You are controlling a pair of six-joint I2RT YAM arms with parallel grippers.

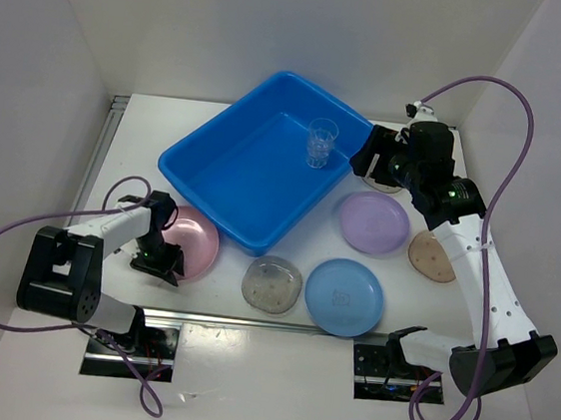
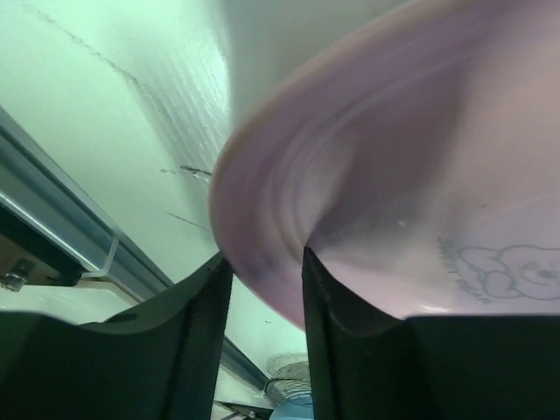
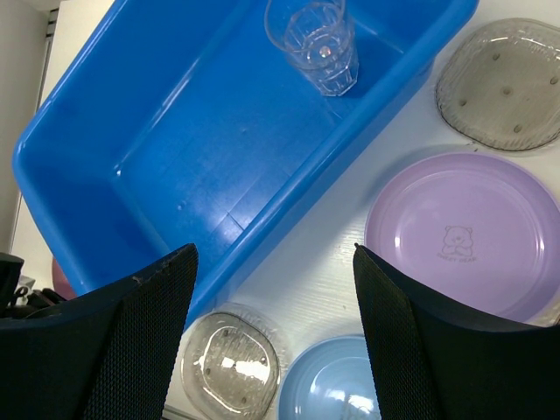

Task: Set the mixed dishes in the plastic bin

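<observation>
The pink plate (image 1: 197,236) lies left of the blue plastic bin (image 1: 255,167). My left gripper (image 1: 160,258) is at its near-left edge. In the left wrist view the plate's rim (image 2: 394,175) fills the gap between the fingers, and my left gripper (image 2: 267,262) is closing on it. My right gripper (image 1: 368,159) hangs open and empty over the bin's right corner. In the right wrist view it (image 3: 273,262) is above the bin (image 3: 175,131). A clear ribbed cup (image 1: 321,142) (image 3: 315,39) stands upright inside the bin.
On the table right of the bin are a lavender plate (image 1: 372,223) (image 3: 464,236), a blue plate (image 1: 344,296) (image 3: 337,385), a grey speckled square plate (image 1: 273,283) (image 3: 229,363) and a tan one (image 1: 433,256). Another grey square plate (image 3: 503,83) lies by the bin's far right corner.
</observation>
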